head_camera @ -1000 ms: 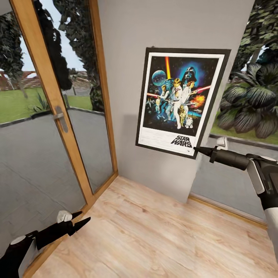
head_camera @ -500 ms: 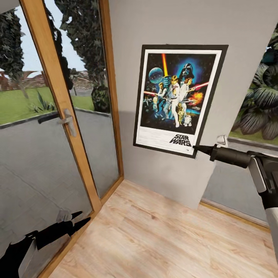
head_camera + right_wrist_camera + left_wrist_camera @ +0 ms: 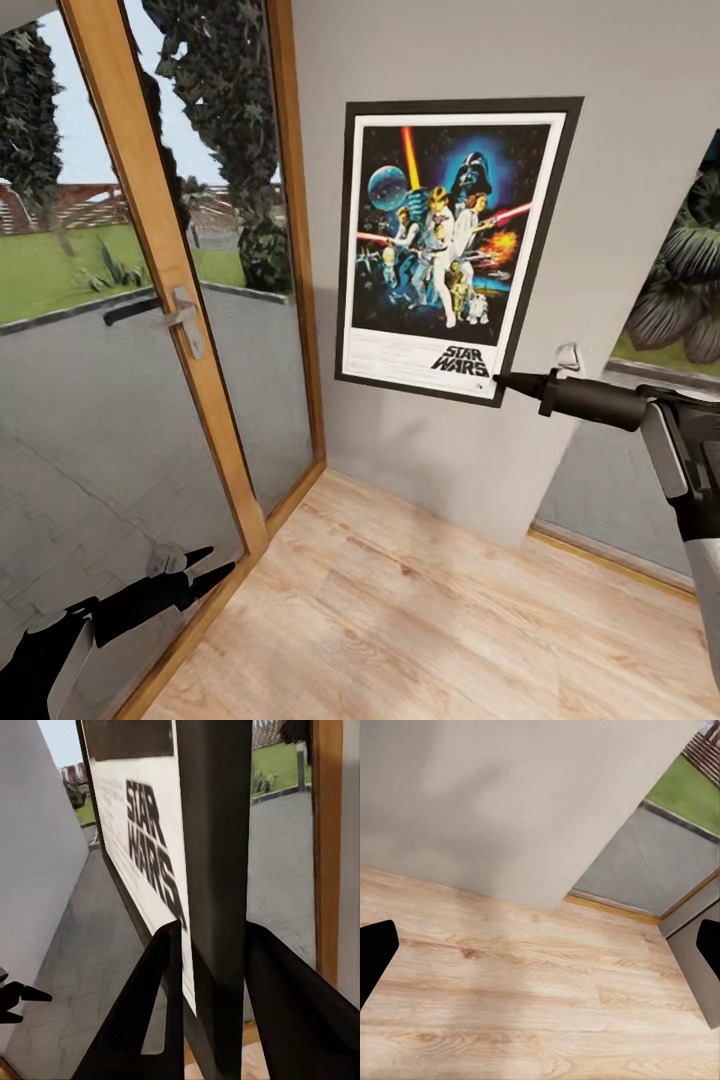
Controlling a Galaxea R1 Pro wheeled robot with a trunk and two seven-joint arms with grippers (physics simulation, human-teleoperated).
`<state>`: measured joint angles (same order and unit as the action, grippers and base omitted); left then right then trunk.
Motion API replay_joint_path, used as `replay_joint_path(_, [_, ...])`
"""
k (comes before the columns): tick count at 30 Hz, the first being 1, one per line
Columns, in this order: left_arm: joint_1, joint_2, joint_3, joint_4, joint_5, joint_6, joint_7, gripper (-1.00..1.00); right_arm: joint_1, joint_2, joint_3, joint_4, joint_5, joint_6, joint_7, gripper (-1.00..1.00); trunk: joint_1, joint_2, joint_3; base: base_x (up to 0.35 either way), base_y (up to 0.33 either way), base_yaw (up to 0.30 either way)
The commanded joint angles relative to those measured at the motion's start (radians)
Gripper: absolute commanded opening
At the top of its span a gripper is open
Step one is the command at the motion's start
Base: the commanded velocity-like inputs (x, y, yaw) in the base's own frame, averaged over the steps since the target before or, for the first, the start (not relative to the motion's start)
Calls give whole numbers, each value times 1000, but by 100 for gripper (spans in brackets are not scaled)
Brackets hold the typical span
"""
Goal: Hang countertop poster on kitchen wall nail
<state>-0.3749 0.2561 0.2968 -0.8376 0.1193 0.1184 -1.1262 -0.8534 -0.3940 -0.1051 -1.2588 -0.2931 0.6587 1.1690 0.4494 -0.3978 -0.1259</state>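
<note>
The Star Wars poster [image 3: 440, 250] stands upright in front of the grey wall [image 3: 620, 180], black frame and white border showing. My right gripper [image 3: 500, 380] is shut on the poster's lower right corner. In the right wrist view its two fingers [image 3: 161, 1005] clamp the black frame edge [image 3: 214, 870] beside the "STAR WARS" logo. My left gripper [image 3: 205, 568] hangs low by the glass door, open and holding nothing, with its fingertips [image 3: 375, 952] wide apart over the wooden floor. The kitchen countertop is out of view, and the poster hides any nail behind it.
A wood-framed glass door [image 3: 150, 200] with a metal handle [image 3: 185, 320] stands to the left of the wall. A window with dark plants [image 3: 680, 310] lies to the right. Light wooden floor [image 3: 400, 620] spreads below.
The whole view has shifted as the camera moved. The poster now hangs squarer and sits further left in front of the wall, still gripped at its lower right corner. The left gripper stays low.
</note>
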Motion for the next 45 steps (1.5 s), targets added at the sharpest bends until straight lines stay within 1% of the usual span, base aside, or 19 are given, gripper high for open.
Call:
replay_joint_path(1, [-1,0,1,0,4,10,-4,100,-1,1,1,0,-6,9,2,-100,1,-2,-2,3,3,0])
replay_joint_path(6, [-1,0,1,0,4,10,-4,100,-1,0,0,2,-5,9,0,-100,1,-2,-1,1,1,-50])
replay_joint_path(17, [-1,0,1,0,4,10,-4,100,-1,0,-10,1,-6,9,-2,-100,1,-2,7,0,0,-180])
replay_joint_path(23, [-1,0,1,0,4,10,-4,100,-2,0,-7,2,-5,8,-6,-100,1,-2,8,0,0,-43])
replay_joint_path(31, [0,0,1,0,3,9,-5,100,-4,2,-7,1,-9,6,-73,-100,1,-2,8,0,0,-5])
replay_joint_path(38, [-1,0,2,0,4,9,-6,100,-33,3,-7,0,-10,6,-82,-100,1,-2,8,0,0,0])
replay_joint_path(45, [0,1,2,0,3,9,-6,100,-37,3,-5,-1,-9,5,-83,-100,1,-2,8,0,0,0])
